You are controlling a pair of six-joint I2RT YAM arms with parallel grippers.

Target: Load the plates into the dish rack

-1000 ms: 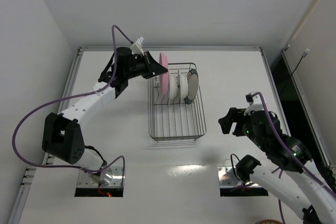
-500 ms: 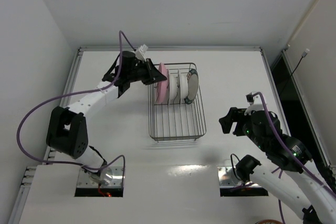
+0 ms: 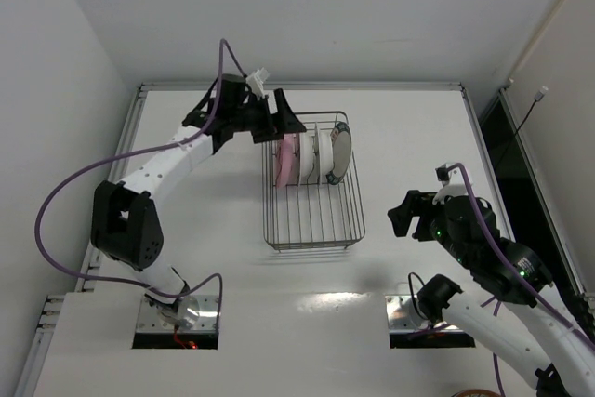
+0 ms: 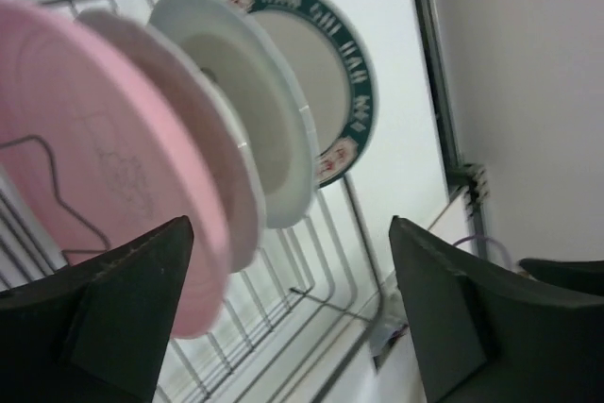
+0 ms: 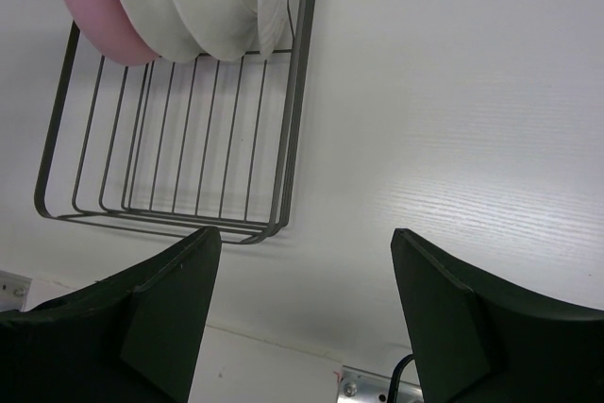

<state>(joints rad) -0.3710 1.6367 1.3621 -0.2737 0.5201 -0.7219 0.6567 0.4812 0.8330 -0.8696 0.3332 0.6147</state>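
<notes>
The wire dish rack stands mid-table with the plates upright in a row at its far end. From left to right they are a pink plate, two white plates, and a green-rimmed plate. My left gripper hovers open just above the pink plate. In the left wrist view, that gripper has the pink plate beside its left finger, the white plates and the patterned plate beyond. My right gripper is open and empty, right of the rack.
The near half of the rack holds nothing but its wire bars. The table's raised metal edge runs along the far side, close behind the rack. Two cut-outs with mounting plates lie at the arm bases.
My left gripper lowered the pink plate into the rack beside the white plates, then opened and let it go. The right arm has not moved.
</notes>
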